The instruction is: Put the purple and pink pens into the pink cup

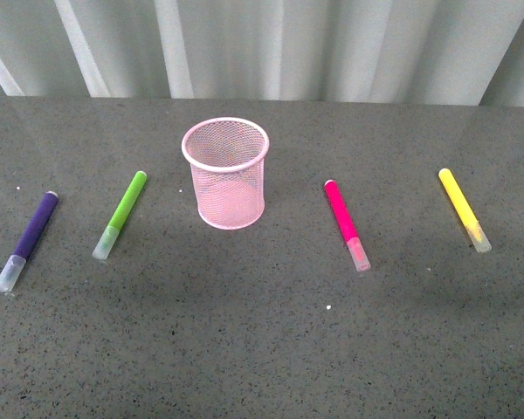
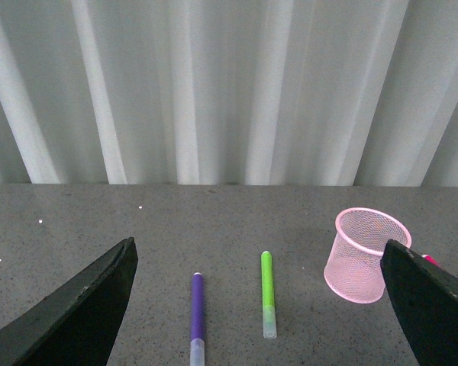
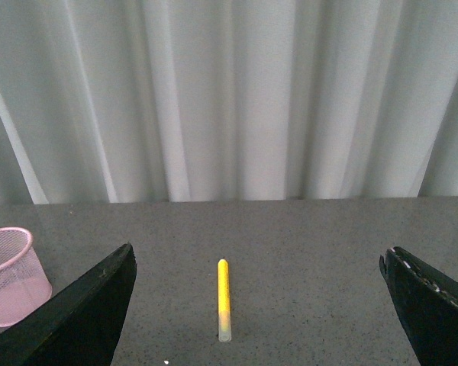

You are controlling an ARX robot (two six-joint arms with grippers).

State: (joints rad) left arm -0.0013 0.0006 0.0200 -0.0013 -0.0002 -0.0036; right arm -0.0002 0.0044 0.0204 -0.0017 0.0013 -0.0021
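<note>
Gaping left gripper [image 2: 257, 245]: jaws wide apart, empty; purple pen [image 2: 197, 305] ahead between them.
Right gripper [image 3: 256, 252]: jaws spread apart, empty.
Pink cup [image 2: 362, 271]: on the table ahead, well away from both left jaws.

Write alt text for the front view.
An upright, empty pale pink wire-mesh cup stands on a speckled grey tabletop, with capped pens lying flat beside it: a dark purple pen and a lime-green pen to its left, a magenta-pink pen and a yellow pen to its right. No arm shows.

Pale pink mesh cup [image 1: 225, 173]; dark purple pen [image 1: 28, 240]; magenta pen [image 1: 346, 224]; lime pen [image 1: 120, 214]; yellow pen [image 1: 464, 209]; speckled grey tabletop [image 1: 262, 340].
</note>
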